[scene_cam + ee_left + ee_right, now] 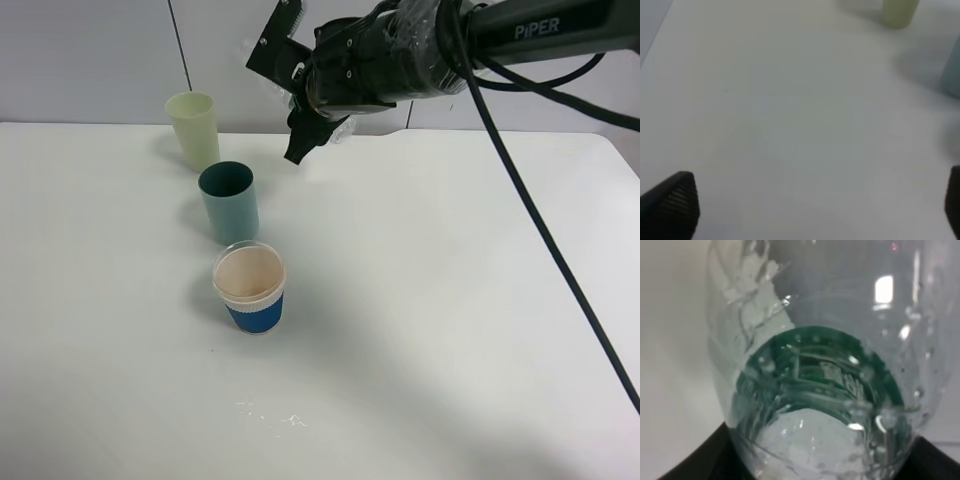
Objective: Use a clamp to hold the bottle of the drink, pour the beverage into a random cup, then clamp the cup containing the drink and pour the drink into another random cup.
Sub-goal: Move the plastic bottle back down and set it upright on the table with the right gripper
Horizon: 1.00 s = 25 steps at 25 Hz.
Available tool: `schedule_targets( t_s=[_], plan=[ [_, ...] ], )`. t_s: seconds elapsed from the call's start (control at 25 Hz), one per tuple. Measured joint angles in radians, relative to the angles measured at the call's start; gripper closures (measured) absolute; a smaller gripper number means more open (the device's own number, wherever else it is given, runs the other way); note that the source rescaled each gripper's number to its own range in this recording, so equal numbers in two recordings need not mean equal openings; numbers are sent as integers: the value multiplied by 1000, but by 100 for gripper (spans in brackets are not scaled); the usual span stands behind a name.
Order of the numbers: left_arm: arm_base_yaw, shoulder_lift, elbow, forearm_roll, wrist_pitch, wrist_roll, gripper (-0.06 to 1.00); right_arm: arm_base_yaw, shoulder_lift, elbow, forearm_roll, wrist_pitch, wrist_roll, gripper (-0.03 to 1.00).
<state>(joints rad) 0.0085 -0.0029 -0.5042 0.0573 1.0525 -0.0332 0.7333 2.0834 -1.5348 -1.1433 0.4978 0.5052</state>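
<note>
High cam first: three cups stand in a diagonal row on the white table [450, 330]. At the back is a tall pale yellow-green plastic tumbler [193, 130]. Just in front of it is a plain teal-green straight-sided plastic tumbler [229, 205], dark inside. Nearest the camera is a short wide cup with a ribbed blue band [250, 290], white up top and beige inside. All three are upright, close together but not touching.

The right gripper [290, 95] reaches in from the right side and hangs in the air behind the teal-green tumbler and a bit to its right, well clear of the table. It's clamped on the small clear plastic bottle with a green label [342, 128], though from here you only catch a few clear glints past the black fingers. There are also some tiny white specks [270, 415] on the table towards the front.

Left wrist cam: pretty blurry. The left gripper [812, 205] is over bare table, jaws spread wide with nothing between them. The yellow-green tumbler and the teal one sit at the frame edges, well away from the fingertips.

Right wrist cam: the bottle fills the whole frame, right up against the lens. The green label shows through the clear wall, with droplets [917, 390] clinging to the plastic. Black gripper parts hug it on both sides. I can't tell how much liquid is in there.
</note>
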Motion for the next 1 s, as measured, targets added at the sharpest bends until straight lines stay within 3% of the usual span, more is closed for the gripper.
schedule_targets(
  t_s=[0.24,0.48,0.72,1.0],
  plan=[
    [0,0,0,0,0,0,-6,-22,-75,0,70,-55,162,97],
    [0,0,0,0,0,0,-6,-70,-113,0,235,-112,177,97],
    [0,0,0,0,0,0,-6,-111,-113,0,396,-121,61,97],
    [0,0,0,0,0,0,-6,-168,-113,2,676,-245,-144,97]
  ],
)
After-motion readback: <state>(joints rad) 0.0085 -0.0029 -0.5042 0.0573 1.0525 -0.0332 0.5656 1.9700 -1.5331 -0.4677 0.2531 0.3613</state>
